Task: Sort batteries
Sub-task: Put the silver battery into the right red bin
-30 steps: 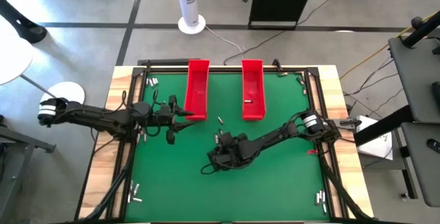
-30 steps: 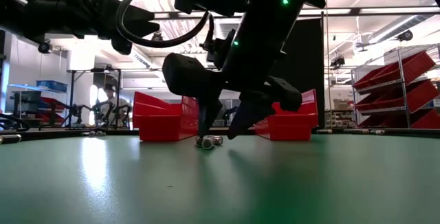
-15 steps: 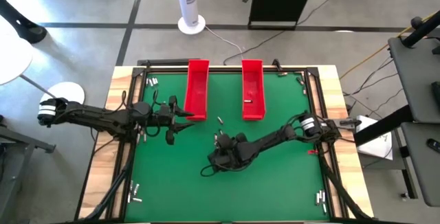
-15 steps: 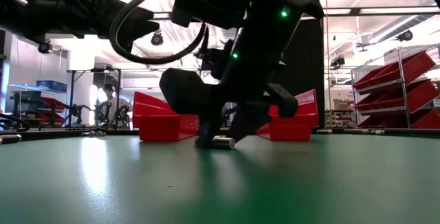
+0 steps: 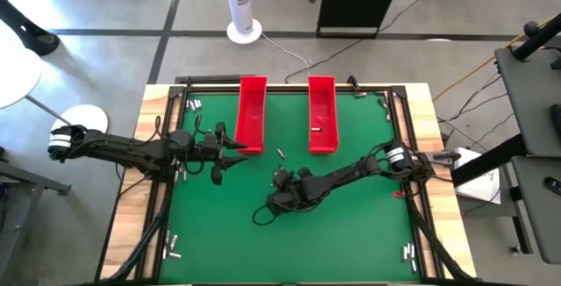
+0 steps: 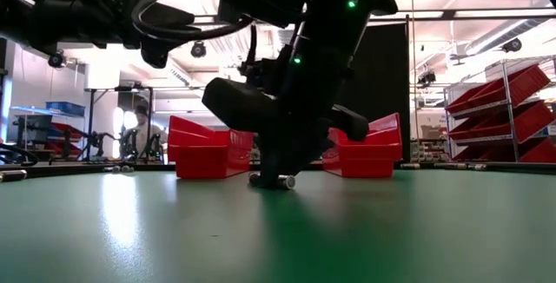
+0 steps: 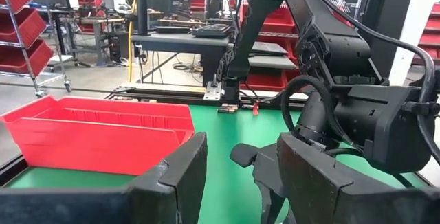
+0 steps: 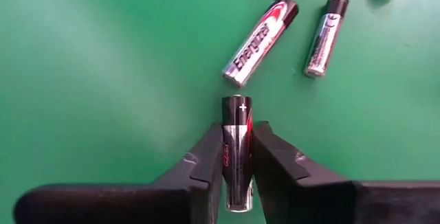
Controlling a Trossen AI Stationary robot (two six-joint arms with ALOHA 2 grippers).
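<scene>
"Energizer" battery (image 8: 260,40) beside right hand (image 8: 236,157)

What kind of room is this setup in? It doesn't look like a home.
Probably a robotics lab or workshop. Beyond the green table stand metal shelves of red storage bins, workbenches with equipment and a tower fan on a bare concrete floor.

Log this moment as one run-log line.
right gripper: shut on battery, at mat centre | left gripper: open, waiting beside left red tray | three batteries loose nearby
</scene>
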